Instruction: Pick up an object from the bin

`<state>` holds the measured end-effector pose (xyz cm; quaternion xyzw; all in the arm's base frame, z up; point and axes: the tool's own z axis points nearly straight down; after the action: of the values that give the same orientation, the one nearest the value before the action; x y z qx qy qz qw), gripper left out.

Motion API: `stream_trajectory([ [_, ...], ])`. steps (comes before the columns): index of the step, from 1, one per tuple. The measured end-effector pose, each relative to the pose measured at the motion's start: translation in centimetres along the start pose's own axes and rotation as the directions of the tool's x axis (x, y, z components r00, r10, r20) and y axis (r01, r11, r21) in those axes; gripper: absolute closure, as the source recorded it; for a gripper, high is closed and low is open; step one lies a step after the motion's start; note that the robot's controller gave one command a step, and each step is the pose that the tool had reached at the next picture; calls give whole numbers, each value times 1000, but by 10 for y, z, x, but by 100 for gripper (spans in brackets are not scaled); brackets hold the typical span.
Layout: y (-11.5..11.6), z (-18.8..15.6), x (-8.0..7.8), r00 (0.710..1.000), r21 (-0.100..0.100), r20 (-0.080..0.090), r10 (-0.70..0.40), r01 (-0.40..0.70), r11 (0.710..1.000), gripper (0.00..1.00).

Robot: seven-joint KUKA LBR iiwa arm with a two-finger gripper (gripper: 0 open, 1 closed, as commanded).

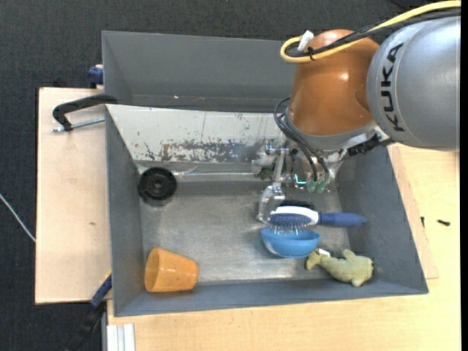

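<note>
My gripper (273, 194) hangs low in the right half of the bin, just above and left of a blue bowl (289, 243). A brush with a white head and blue handle (314, 217) lies across the bowl's top, right beside the gripper's tip. A yellow-green soft toy (344, 265) lies by the front wall, to the right of the bowl. Nothing shows in the gripper's grasp.
A black round disc (157, 184) sits at the left near the back wall. An orange cup (170, 270) lies on its side in the front left corner. The arm with its orange cover reaches in over the bin's back right.
</note>
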<state>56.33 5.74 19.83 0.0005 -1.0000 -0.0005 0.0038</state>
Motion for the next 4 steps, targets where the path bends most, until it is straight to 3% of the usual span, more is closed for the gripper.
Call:
stream_trajectory([
  [1,-87,126,13,961,3,16,-277,277,961,0],
  [2,-97,96,19,980,3,16,-200,200,980,0],
  [3,-97,97,-1,996,1,13,-94,94,996,0],
  [4,-106,124,-26,994,-5,8,113,-113,994,0],
])
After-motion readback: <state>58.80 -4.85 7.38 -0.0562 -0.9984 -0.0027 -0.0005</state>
